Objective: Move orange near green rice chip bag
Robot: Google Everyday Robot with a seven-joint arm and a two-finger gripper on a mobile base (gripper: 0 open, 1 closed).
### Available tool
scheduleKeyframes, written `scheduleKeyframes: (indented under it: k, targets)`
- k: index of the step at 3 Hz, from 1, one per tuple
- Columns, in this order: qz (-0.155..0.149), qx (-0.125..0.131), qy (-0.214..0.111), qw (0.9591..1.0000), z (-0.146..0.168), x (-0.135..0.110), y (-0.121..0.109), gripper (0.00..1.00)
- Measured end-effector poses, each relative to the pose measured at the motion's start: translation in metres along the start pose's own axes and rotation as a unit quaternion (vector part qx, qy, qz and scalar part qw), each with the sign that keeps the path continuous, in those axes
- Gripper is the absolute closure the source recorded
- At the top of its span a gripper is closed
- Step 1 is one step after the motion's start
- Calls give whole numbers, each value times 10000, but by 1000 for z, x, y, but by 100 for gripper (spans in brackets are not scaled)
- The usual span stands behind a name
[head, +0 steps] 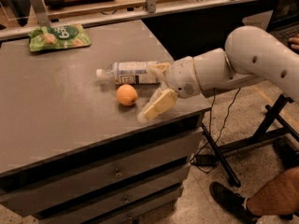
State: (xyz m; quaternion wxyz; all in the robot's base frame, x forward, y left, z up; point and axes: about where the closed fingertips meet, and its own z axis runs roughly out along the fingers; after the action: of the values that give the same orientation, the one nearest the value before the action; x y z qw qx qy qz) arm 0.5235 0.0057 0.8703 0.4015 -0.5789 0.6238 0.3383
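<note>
The orange (126, 94) lies on the grey cabinet top (60, 106), just in front of a clear plastic bottle (131, 72) that lies on its side. The green rice chip bag (59, 36) lies flat at the far left corner of the top, well away from the orange. My gripper (147, 93) is open and empty, low over the top just to the right of the orange. One cream finger (159, 105) lies just to the right of the orange and a little forward of it, the other lies over the bottle's right end. Neither finger touches the orange.
The cabinet top's right edge (196, 107) runs under my arm, with drawers below the front edge. A metal rail (149, 8) runs behind the top. A black stand and cables are on the floor at the right, by a person's leg and shoe (261, 202).
</note>
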Motion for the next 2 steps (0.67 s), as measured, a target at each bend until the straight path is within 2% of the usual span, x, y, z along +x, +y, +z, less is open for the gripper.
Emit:
scheduleKeyframes:
  k: [2]
  targets:
    - [20, -397, -175, 9991, 34, 5, -5, 0]
